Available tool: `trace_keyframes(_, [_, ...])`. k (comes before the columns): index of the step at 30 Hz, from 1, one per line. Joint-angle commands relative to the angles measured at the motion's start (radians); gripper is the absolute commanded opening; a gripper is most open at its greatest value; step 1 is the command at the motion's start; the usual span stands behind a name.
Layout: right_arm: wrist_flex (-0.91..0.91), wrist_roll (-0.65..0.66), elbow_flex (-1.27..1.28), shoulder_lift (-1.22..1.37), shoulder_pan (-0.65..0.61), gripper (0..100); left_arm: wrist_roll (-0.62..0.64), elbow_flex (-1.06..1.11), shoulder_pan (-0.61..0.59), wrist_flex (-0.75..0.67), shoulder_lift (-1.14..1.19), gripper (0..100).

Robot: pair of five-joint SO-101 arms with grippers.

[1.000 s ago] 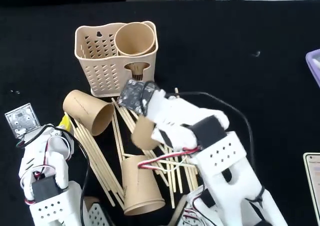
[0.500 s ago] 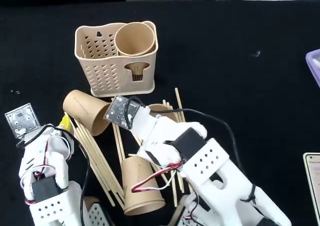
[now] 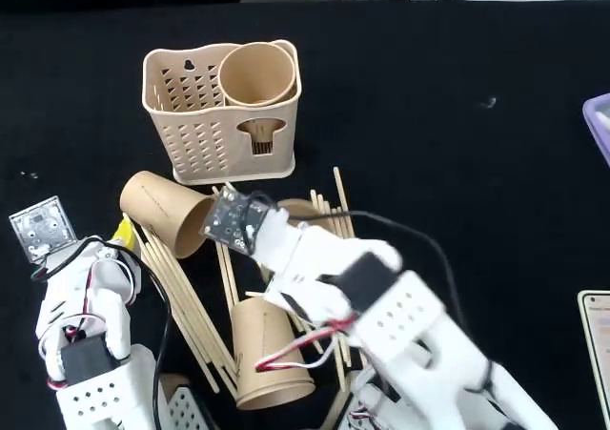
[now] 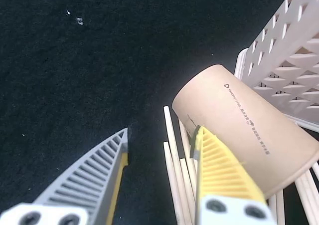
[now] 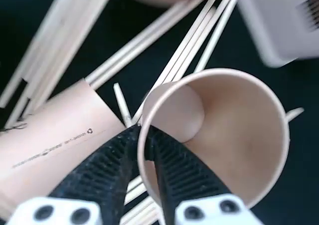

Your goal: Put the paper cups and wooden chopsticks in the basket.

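Note:
A beige slotted basket (image 3: 205,130) stands at the back with one paper cup (image 3: 257,72) upright in it. My right gripper (image 5: 142,132) is shut on the rim of a paper cup (image 5: 219,130), pinching its wall over the scattered wooden chopsticks (image 3: 186,301). That cup (image 3: 307,209) peeks out behind my right arm (image 3: 324,258). Two more cups lie on their sides, one left of the arm (image 3: 167,211) and one nearer the front (image 3: 270,354). My left gripper (image 4: 160,135) is open, just short of the left cup (image 4: 244,130) and above chopstick ends (image 4: 174,155).
The black table (image 3: 477,163) has free room to the right and behind the basket. A purple object (image 3: 599,120) sits at the right edge, with a card (image 3: 599,325) below it. The basket's wall (image 5: 284,20) is close to the held cup.
My right arm has swung left and lower, away from the basket front, and the held cup now shows on its far side. The left arm has kept still.

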Motion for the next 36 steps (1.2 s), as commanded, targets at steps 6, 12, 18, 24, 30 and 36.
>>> trace_keyframes(6, [0.057,0.109,-0.555,-0.097,0.114,1.1,0.006,-0.004,-0.012,-0.026,-0.011,22])
trace_keyframes(12, [-0.180,0.244,-0.664,0.107,0.129,1.1,0.000,-0.004,-0.012,-0.025,-0.011,22])
trace_keyframes(18, [-0.204,0.285,-0.898,0.407,0.166,1.1,0.000,-0.004,-0.012,-0.023,-0.011,22])
trace_keyframes(24, [-0.115,0.285,-1.159,0.674,0.213,1.1,0.000,-0.004,-0.012,-0.023,-0.011,22])
trace_keyframes(30, [0.043,0.285,-1.379,0.854,0.212,1.1,0.000,-0.004,-0.012,-0.023,-0.011,22])
trace_keyframes(36, [0.137,0.285,-1.492,0.963,0.233,1.4,0.000,-0.004,-0.012,-0.021,-0.011,22])
